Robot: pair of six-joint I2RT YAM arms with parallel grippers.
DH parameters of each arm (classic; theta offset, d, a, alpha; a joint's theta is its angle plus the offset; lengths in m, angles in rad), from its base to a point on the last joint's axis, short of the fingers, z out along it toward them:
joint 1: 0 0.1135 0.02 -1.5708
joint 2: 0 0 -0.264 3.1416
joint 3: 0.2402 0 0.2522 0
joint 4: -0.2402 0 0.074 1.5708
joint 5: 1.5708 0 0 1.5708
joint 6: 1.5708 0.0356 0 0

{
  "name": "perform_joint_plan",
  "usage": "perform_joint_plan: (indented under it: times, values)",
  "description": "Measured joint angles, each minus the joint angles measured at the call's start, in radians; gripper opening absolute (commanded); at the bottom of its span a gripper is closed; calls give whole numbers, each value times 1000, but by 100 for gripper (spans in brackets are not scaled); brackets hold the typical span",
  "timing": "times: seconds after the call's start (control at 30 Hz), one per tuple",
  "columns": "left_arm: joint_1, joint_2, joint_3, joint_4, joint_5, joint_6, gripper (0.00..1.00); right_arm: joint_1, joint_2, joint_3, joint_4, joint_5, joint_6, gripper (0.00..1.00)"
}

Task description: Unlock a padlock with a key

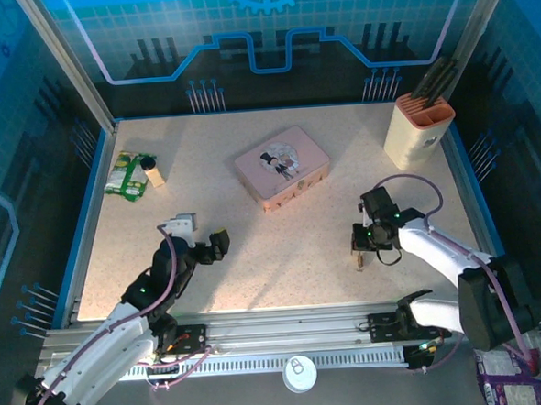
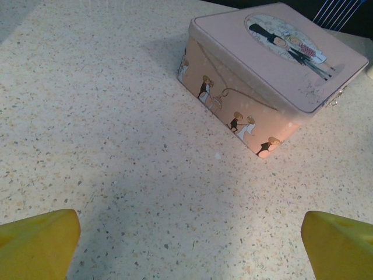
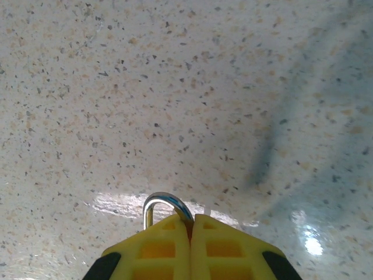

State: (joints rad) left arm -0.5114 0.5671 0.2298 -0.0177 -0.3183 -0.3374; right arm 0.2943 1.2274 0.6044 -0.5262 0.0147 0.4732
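Observation:
My right gripper (image 3: 191, 219) is shut on the padlock, low over the table. Only the padlock's thin silver shackle (image 3: 167, 202) curves out above the yellow fingertips; the brass body is hidden behind them. From above, the right gripper (image 1: 361, 245) sits at the table's right front with a small brownish piece just below it. My left gripper (image 2: 189, 251) is open, its yellow fingertips (image 2: 41, 242) wide apart over bare table, and points toward the pink tin (image 2: 274, 76). From above, the left gripper (image 1: 218, 244) is at the left front. The key is out of view.
The pink tin (image 1: 282, 168) lies mid-table, between the arms and farther back. A beige holder (image 1: 419, 124) with dark tools stands at the back right. A green packet (image 1: 126, 175) and a small block lie at the back left. Blue rails edge the table.

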Motion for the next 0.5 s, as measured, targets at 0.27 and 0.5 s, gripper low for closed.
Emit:
perform_joint_plan:
  times: [0.27,0.5]
  values:
    - [0,0,-4,0,0,0,99,-1,58,19,34,-31,-23,25]
    - [0,0,-4,0,-2,0,99,-1,56,31,45,-36,-31,34]
